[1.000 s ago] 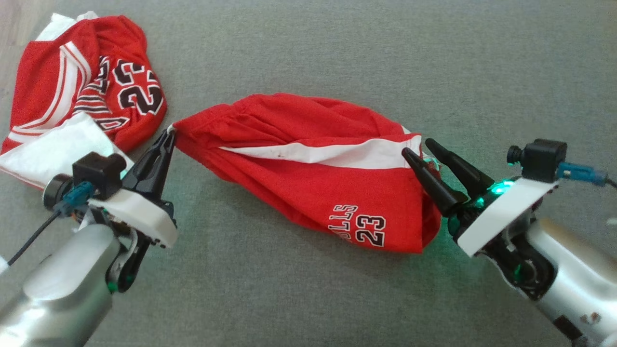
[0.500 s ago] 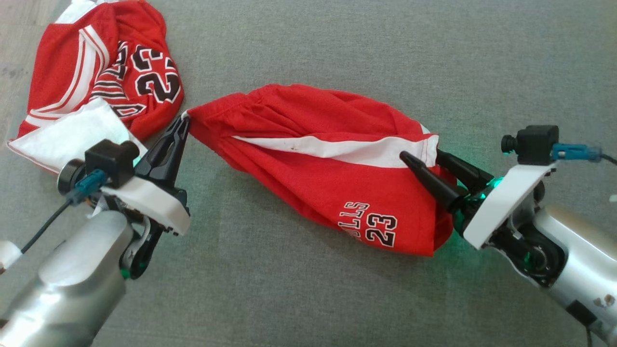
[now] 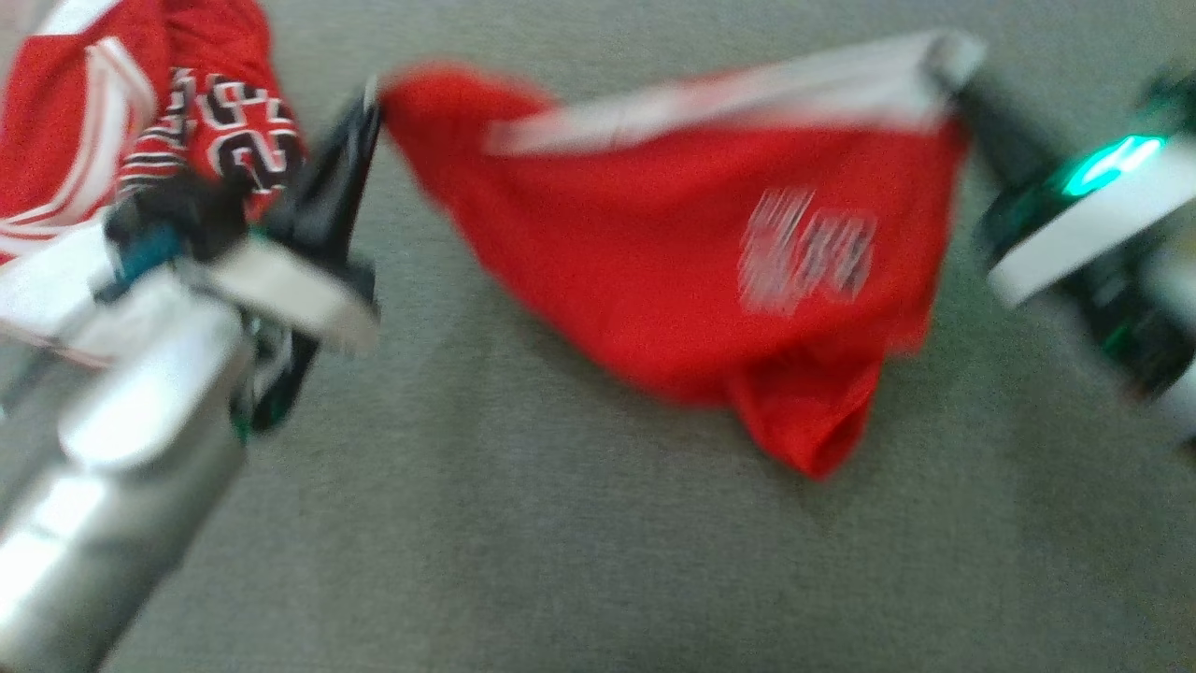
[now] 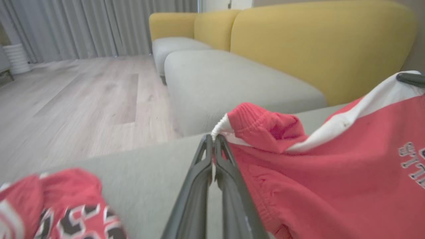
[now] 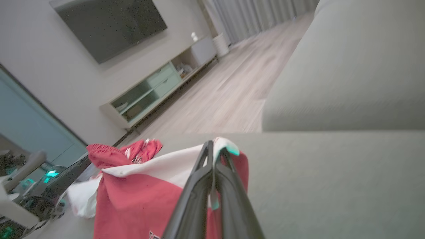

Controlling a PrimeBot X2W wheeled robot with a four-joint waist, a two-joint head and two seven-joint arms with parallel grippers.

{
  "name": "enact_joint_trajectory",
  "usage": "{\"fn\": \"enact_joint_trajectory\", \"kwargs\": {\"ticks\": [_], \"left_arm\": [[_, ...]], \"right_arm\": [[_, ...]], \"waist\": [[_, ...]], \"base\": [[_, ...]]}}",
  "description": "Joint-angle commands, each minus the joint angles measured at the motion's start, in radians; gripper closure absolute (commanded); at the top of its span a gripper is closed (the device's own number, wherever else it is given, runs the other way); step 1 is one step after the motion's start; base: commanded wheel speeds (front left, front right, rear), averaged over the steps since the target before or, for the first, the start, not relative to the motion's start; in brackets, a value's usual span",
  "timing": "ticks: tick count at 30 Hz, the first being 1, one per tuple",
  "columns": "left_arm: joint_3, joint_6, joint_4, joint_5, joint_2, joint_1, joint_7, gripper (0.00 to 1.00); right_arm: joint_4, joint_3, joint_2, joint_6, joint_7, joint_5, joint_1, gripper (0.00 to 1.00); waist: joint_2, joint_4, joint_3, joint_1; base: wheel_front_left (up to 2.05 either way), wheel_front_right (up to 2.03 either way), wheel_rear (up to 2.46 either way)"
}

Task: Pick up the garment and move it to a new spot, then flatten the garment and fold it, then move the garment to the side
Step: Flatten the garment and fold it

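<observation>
Closed jaws of your left gripper [image 4: 213,141] and right gripper [image 5: 214,151] pinch the shorts [image 3: 673,252], stretched in air beside the jersey [image 3: 84,121]. A fast swing may pull one corner out.

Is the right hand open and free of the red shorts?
No, the right hand is shut on the white edge of the red shorts.
</observation>
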State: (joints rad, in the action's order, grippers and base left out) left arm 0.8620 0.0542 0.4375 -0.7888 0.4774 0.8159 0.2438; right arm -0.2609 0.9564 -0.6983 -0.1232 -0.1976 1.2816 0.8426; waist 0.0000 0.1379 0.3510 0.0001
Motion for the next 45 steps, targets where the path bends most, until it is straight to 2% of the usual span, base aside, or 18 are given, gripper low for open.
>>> {"fn": "enact_joint_trajectory", "kwargs": {"ticks": [1,5,12,15,18,23,26,29,32,38,41,45], "left_arm": [[-0.062,0.008,-0.035,0.015,0.017,0.124,0.012,1.00],[-0.063,0.034,-0.038,0.043,-0.014,0.274,0.000,1.00],[-0.087,0.058,0.051,0.119,-0.135,0.636,0.006,1.00],[-0.100,0.065,0.085,0.135,-0.173,0.701,0.014,1.00],[-0.081,0.072,0.105,0.144,-0.179,0.691,0.017,1.00],[-0.056,0.075,0.068,0.150,-0.155,0.517,0.018,1.00],[-0.021,0.076,0.016,0.149,-0.147,0.346,0.018,1.00],[0.014,0.076,-0.032,0.176,-0.128,0.151,0.018,1.00],[0.008,0.050,-0.094,0.233,-0.115,-0.039,0.018,1.00],[-0.035,-0.019,-0.212,0.338,-0.087,-0.352,0.018,1.00],[-0.053,-0.020,-0.261,0.347,-0.077,-0.465,0.018,1.00],[-0.047,-0.011,-0.312,0.349,-0.035,-0.573,0.018,1.00]], "right_arm": [[0.014,-0.038,-0.055,-0.008,-0.020,-0.012,0.054,1.00],[0.006,-0.091,-0.107,-0.008,-0.034,-0.024,0.163,1.00],[-0.020,-0.242,-0.162,-0.008,-0.061,-0.069,0.384,1.00],[-0.003,-0.286,-0.180,-0.008,-0.063,-0.090,0.423,1.00],[0.032,-0.306,-0.198,-0.008,-0.064,-0.099,0.404,1.00],[0.105,-0.283,-0.224,-0.008,-0.064,-0.085,0.229,1.00],[0.132,-0.284,-0.239,-0.008,-0.064,-0.093,0.062,1.00],[0.149,-0.317,-0.218,-0.008,-0.064,-0.111,-0.141,1.00],[0.185,-0.390,-0.190,-0.008,-0.064,-0.130,-0.358,1.00],[0.284,-0.604,-0.104,-0.008,-0.064,-0.163,-0.769,1.00],[0.368,-0.674,-0.081,-0.008,-0.064,-0.147,-0.946,1.00],[0.455,-0.801,-0.059,-0.008,-0.064,-0.176,-1.120,1.00]], "waist": [[0.0000,-0.044,0.039,-0.0001],[0.0000,-0.101,0.080,-0.0001],[0.0000,-0.218,0.138,-0.0001],[0.0000,-0.250,0.146,-0.0001],[0.0000,-0.262,0.146,-0.0001],[0.0000,-0.260,0.140,-0.0001],[0.0000,-0.240,0.129,-0.0001],[0.0000,-0.228,0.100,-0.0001],[0.0000,-0.221,0.062,-0.0001],[0.0000,-0.230,-0.012,-0.0001],[0.0000,-0.229,-0.033,-0.0001],[0.0000,-0.226,-0.050,-0.0001]], "base": [[0.00,0.00,0.00],[0.00,0.00,0.00],[0.00,0.00,0.00],[0.00,0.00,0.00],[0.00,0.00,0.00],[0.00,0.00,0.00],[0.00,0.00,0.00],[0.00,0.00,0.00],[0.00,0.00,0.00],[0.00,0.00,0.00],[0.00,0.00,0.00],[0.00,0.00,0.00]]}}
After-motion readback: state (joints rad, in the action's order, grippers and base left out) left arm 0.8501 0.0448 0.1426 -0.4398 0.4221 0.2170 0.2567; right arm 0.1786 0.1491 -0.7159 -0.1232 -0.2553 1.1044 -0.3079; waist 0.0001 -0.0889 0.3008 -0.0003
